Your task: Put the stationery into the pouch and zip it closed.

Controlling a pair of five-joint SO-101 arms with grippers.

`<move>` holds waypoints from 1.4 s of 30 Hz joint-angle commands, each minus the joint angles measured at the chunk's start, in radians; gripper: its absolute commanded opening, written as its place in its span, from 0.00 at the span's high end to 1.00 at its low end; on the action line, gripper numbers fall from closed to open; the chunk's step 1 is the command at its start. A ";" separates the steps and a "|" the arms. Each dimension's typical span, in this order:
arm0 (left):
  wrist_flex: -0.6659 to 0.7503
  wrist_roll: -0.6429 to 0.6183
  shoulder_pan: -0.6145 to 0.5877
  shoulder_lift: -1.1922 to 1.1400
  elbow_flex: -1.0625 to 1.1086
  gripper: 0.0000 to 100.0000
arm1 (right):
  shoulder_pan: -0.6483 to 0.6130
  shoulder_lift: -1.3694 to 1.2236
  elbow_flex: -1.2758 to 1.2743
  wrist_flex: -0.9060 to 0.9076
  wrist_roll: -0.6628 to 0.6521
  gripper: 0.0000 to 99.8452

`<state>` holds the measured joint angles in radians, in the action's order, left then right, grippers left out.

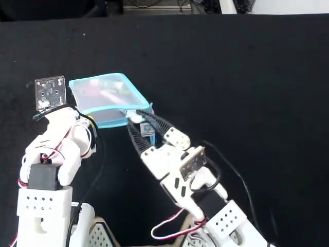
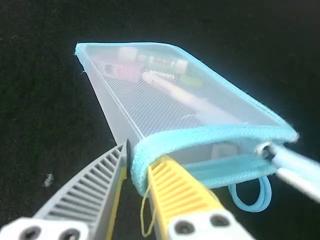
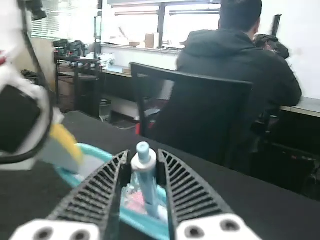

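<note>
High view: I see the translucent mesh pouch with light-blue fabric trim (image 1: 105, 98) held up over the black table (image 1: 231, 77), just ahead of both arms. The left gripper (image 1: 92, 122), on the white arm, sits at the pouch's near edge. The right gripper (image 1: 144, 128), with black ribbed fingers, is at the pouch's other near corner, where it holds a pale pen.

Left wrist view: my left gripper (image 2: 136, 167) has its grey and yellow fingers pressed together on the corner of the blue trim, so it is clamped on the pouch (image 2: 150, 105). Through the mesh I can make out the stationery: a long white pen (image 2: 187, 97) and some pink pieces (image 2: 125, 70) at the far end. Along the near edge the two bands of trim stand apart, leaving a gap. The pen held by the right gripper is at the far end of that edge, with a light-blue cord loop (image 2: 252, 197) hanging beside it.

Right wrist view: the right gripper (image 3: 143, 159) has its black fingers closed on a light-blue and white pen, which stands upright between them. The pouch (image 3: 150, 227) lies directly below, and the left gripper's yellow finger (image 3: 65, 142) is close alongside.
</note>
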<state>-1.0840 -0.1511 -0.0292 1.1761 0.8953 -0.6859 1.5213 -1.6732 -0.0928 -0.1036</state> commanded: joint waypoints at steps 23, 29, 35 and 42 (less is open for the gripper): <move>-0.002 -0.005 -0.005 0.015 -0.015 0.97 | -0.089 0.002 0.213 0.517 0.140 0.79; -0.002 -0.005 -0.005 0.015 -0.015 0.97 | -0.017 0.010 0.352 0.586 0.135 0.81; -0.002 -0.005 -0.005 0.015 -0.015 0.97 | 0.163 -0.030 0.504 0.832 0.089 0.81; 0.005 -0.009 -0.108 0.015 -0.031 0.97 | 0.170 -0.384 0.707 1.043 -0.014 0.80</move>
<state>-1.0840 -0.1511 -0.0414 1.1761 0.8953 -0.5294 1.2666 -1.0733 0.9244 -0.0990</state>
